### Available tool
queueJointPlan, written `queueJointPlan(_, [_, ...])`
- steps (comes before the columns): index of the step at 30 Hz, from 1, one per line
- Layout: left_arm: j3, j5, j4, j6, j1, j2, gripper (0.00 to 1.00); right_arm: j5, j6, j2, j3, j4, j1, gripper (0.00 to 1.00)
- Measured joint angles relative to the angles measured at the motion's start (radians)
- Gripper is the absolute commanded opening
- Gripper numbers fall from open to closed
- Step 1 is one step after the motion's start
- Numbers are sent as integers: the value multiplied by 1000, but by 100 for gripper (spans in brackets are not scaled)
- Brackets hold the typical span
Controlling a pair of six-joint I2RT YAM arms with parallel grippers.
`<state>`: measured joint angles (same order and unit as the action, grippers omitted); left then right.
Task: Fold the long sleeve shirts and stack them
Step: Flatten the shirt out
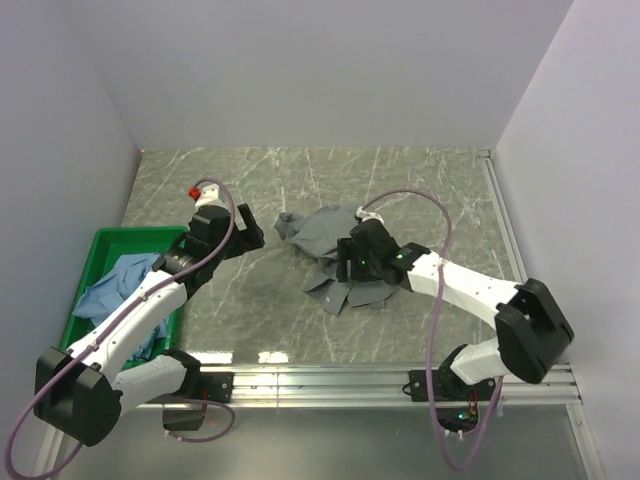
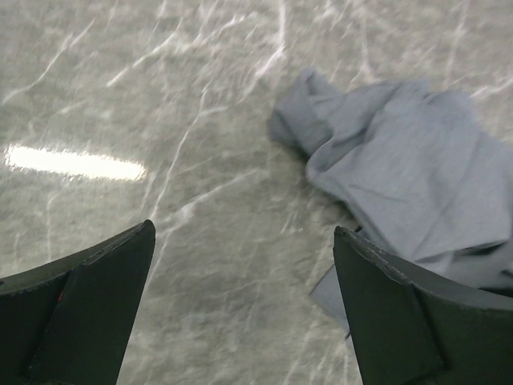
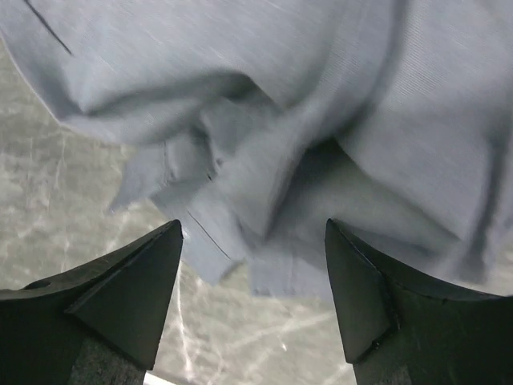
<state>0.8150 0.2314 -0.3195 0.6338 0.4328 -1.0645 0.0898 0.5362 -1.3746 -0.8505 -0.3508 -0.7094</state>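
Item one: grey-green long sleeve shirt (image 1: pixel 330 240), crumpled in a loose heap at about the middle of the bench (image 1: pixel 440 190), well apart from every edge, with folds and a hem edge spilling toward the near edge. Item two: light blue long sleeve shirt (image 1: pixel 112 288), bunched inside the green bin (image 1: pixel 98 243), which sat at the left edge of the bench toward the near left corner; the left arm crossed above part of it. Left pincer (image 2: pixel 243 233): jaws spread wide, nothing between them, held over bare marbled surface just left of the grey-green shirt and apart from it, with the cloth lying off to the right in the left wrist view. Right pincer (image 3: pixel 253 226): jaws likewise parted and gripping nothing, poised directly over the near part of the grey-green heap, with rumpled cloth filling the gap in the right wrist view; whether the fingertips touched the fabric could not be told. Both arms reached in from their bases at the near edge, each trailing a looped purple cable (image 1: pixel 440 225).
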Motion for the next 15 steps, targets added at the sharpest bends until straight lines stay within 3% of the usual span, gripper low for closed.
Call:
queueJointPlan(4, [-18, -1, -2, -14, -7, -16, 99, 45, 3, -70, -47, 11, -35, 72])
queueJointPlan(7, [-18, -1, -3, -14, -12, -21, 99, 71, -4, -127, -73, 15, -44, 48])
queueJointPlan(8, [-18, -2, -2, -14, -14, -21, 99, 81, -7, -148, -80, 13, -43, 28])
queueJointPlan(11, [-18, -2, -2, -13, -18, -18, 99, 119, -17, -176, -87, -14, -43, 2])
queueJointPlan(15, [-20, -3, -2, -13, -19, -12, 99, 185, -41, -135, -87, -88, -43, 0])
